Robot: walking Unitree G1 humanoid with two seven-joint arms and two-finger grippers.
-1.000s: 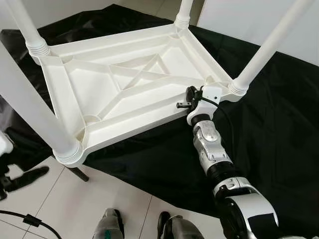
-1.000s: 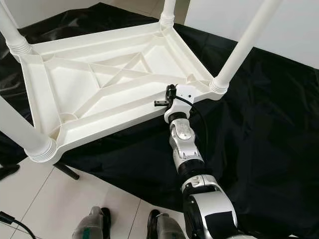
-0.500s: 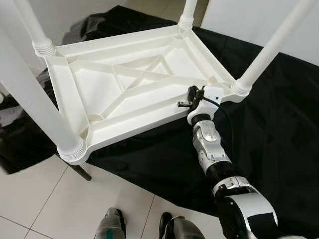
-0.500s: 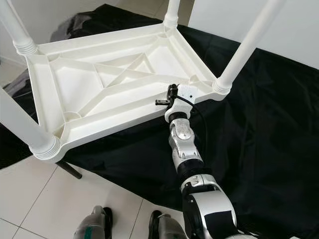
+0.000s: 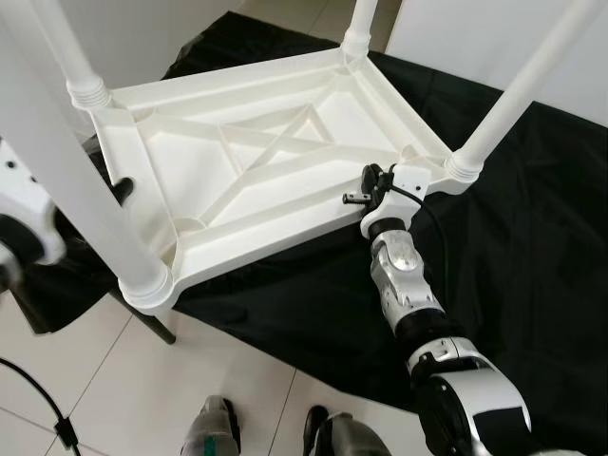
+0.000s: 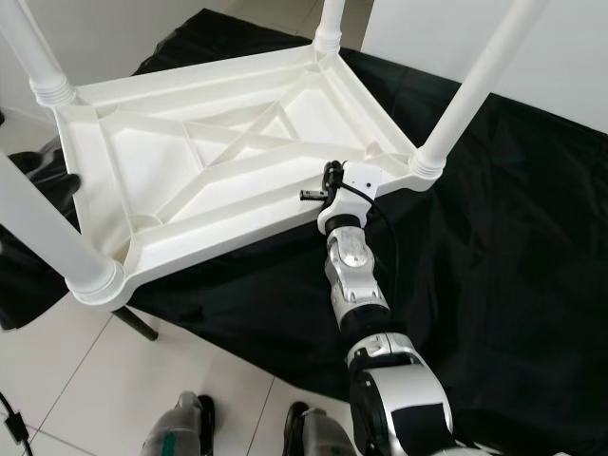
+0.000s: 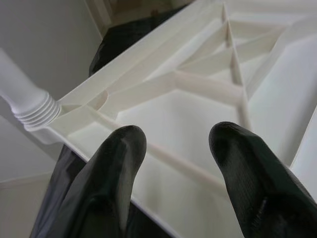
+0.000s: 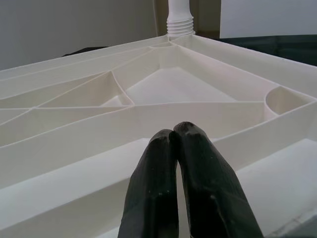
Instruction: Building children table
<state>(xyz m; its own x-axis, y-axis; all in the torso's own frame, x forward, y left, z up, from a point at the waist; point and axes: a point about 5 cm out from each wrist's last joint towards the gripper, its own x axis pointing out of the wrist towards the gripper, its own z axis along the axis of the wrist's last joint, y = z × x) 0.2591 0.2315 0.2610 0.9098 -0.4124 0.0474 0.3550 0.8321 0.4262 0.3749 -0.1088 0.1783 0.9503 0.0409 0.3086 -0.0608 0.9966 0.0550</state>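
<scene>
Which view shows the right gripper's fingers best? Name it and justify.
Right wrist view: the right gripper sits close up, its two black fingers pressed together over the upturned white table. In the eye views the gripper is small at the table's rim, fingers hard to read. The left wrist view shows the left gripper instead, open.

You had a black cloth [image 5: 532, 237] spread over the supporting surface, hanging toward the pale tiled floor [image 5: 123, 380]. The white plastic table [image 5: 256, 180] lay upside down directly on that cloth, legs up, one corner overhanging the cloth's near edge above the tiles.
</scene>
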